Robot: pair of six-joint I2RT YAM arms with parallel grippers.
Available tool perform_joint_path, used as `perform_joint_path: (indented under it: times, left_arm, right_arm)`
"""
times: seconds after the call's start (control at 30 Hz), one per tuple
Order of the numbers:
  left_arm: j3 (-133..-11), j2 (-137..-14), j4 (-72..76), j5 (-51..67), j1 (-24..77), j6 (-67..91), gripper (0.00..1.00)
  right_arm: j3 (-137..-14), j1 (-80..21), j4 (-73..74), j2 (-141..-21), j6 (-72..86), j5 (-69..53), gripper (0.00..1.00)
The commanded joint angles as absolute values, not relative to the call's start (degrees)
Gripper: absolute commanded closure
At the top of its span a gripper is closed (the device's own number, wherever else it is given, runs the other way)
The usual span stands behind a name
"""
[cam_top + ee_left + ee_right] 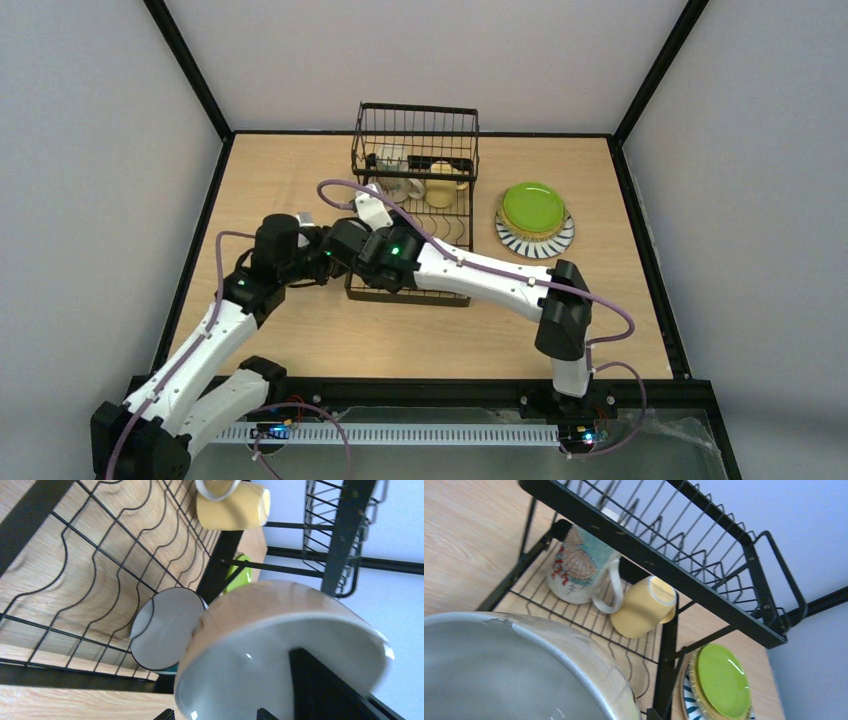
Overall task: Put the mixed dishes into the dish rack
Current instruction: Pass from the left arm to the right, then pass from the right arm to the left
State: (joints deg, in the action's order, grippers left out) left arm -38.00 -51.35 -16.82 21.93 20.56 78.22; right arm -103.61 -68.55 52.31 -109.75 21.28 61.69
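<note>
cream bowl [280, 630] at 7 o'clock corner of dish rack [416, 108] | right gripper [338, 240] looks clamped on its rim; left gripper [215, 714] fingers apart | judged light, stiff, glazed-slippery, chippable; best held by rim wall

A robotics lab test cell: a left arm [215, 340] and right arm [480, 275] bolted to a black rail [420, 385] edge a wood-grain surface [330, 340] carrying a dish rack [415, 125], enclosed by blank white panels [430, 50] and black frame posts [190, 65].
</note>
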Motion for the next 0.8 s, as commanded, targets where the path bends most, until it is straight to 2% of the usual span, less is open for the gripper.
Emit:
perform_joint_path:
  times: [0.0, 0.2, 0.5, 0.77]
  left_arm:
    - [-40.18, -47.17, -19.93, 23.88, 20.13, 79.99, 0.09]
    - [-40.93, -46.03, -20.56, 24.36, 19.95, 85.85, 0.08]
    - [-44.38, -53.82, -17.4, 24.76, 19.95, 90.02, 0.07]
    - [-49.46, -59.36, -16.22, 26.43, 20.04, 92.64, 0.04]
  right_arm:
    - [-99.79, -67.2, 44.23, -105.35, 15.09, 68.77, 1.0]
    - [-89.66, -67.06, 34.11, -99.94, 9.82, 71.41, 1.0]
    - [-75.13, -67.06, 16.0, -91.68, -0.97, 70.38, 1.0]
    - [-69.78, -67.08, 6.16, -89.51, -8.16, 68.5, 1.0]
